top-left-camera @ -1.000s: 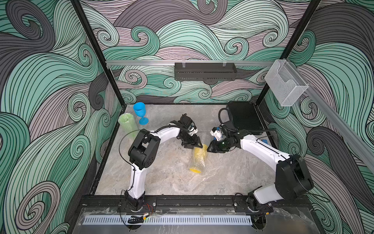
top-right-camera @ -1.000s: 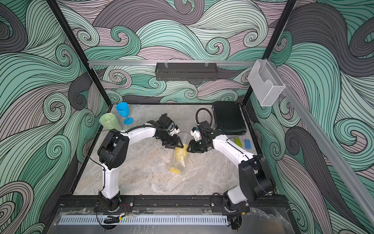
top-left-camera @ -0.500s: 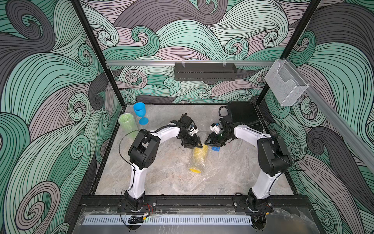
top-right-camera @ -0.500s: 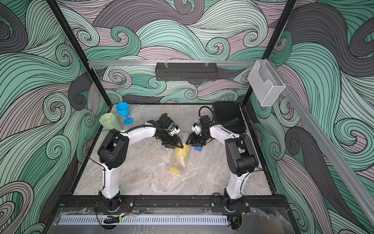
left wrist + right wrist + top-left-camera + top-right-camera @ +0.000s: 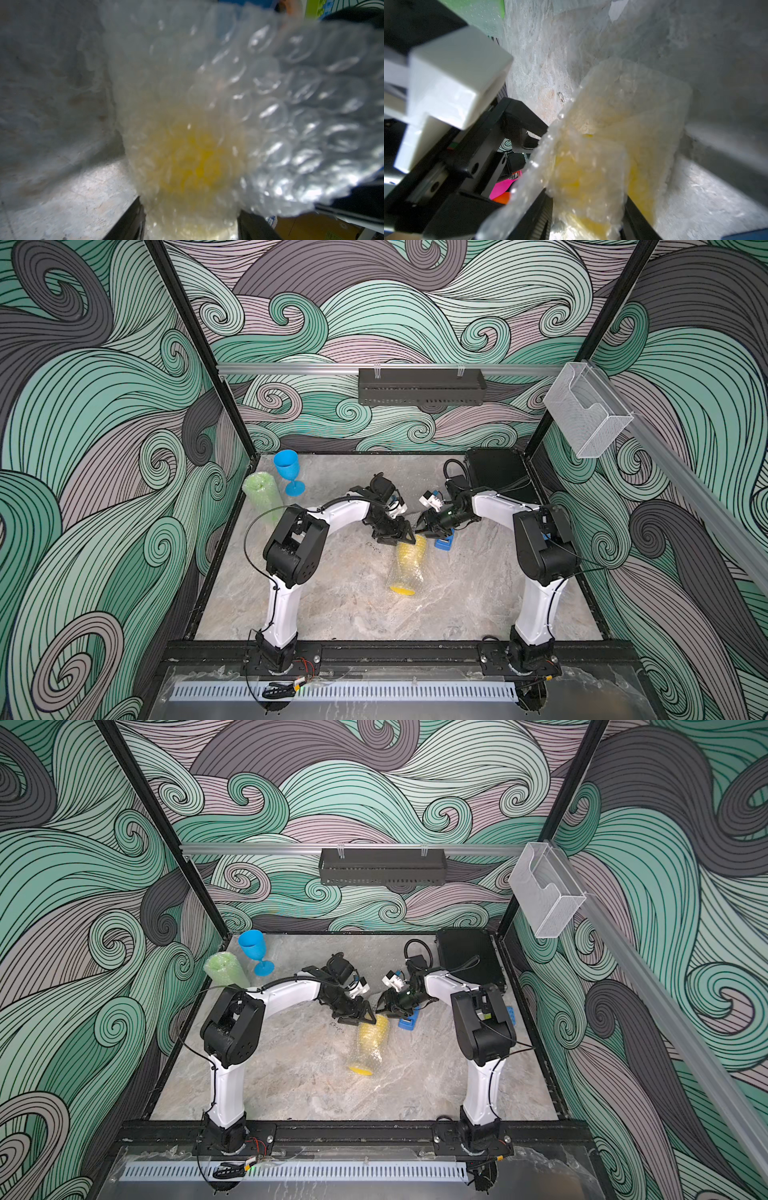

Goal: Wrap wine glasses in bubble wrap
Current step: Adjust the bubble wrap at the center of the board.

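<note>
The left fingers (image 5: 404, 537) clasp the far end of the yellow goblet (image 5: 409, 558) — it lies rolled in bubble wrap (image 5: 402, 578) at mid-tabletop (image 5: 332, 605). The right fingers (image 5: 428, 531) straddle that same end from the other side — grip there unclear.

Overhead pair; wrist cameras near bubble wrap (image 5: 270, 83)

Swirl-papered booth with a marble-look desk

Walls (image 5: 395, 315) on three sides carried curling waves of green, mauve and grey, framed by black posts (image 5: 195, 348). A silver rail (image 5: 291, 368) crossed the back wall and bore a black perforated tray (image 5: 419, 389); a white wire-mesh holder (image 5: 586, 418) hung on the right-hand rail. The desk (image 5: 353, 614) was pale veined grey, evenly lit, with a white slotted strip (image 5: 374, 691) along its front.
</note>
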You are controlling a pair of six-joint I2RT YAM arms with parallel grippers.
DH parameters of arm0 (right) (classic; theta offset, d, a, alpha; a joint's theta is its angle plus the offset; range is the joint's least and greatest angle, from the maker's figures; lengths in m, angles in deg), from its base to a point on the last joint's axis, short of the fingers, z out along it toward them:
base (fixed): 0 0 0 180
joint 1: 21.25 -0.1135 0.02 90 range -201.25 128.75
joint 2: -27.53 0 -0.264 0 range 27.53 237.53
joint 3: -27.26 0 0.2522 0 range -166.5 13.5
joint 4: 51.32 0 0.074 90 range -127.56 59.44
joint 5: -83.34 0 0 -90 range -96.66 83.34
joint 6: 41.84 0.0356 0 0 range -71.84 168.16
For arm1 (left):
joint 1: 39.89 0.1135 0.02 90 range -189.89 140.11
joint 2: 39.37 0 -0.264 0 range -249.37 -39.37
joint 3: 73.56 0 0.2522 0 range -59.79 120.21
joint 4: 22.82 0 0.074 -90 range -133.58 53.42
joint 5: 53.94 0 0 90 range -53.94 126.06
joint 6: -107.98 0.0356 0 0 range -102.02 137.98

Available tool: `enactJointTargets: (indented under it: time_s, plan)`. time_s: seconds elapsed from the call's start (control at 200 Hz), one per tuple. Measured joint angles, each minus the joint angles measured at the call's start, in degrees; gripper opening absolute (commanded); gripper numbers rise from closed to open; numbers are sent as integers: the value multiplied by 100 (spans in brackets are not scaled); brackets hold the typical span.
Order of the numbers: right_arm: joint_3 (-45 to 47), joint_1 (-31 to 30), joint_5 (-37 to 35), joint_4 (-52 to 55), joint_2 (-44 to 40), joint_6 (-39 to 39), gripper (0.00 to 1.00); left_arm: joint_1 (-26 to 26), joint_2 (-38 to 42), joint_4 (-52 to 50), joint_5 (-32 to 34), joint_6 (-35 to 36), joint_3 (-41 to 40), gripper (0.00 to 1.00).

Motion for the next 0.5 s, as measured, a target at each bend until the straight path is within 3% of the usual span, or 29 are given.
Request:
enactJointTargets:
  time_s: [0.155, 0.345, 0.5]
  plan:
    - [175, 31, 181, -146, 4, -2, 48, -2, 0, -39, -20, 15, -2, 63]
    - [293, 98, 354, -321, -15, 271, 32, 0, 0, -59, -37, 17, -2, 63]
    - [330, 103, 518, -308, -15, 229, 29, 0, 0, -107, -52, 35, -2, 63]
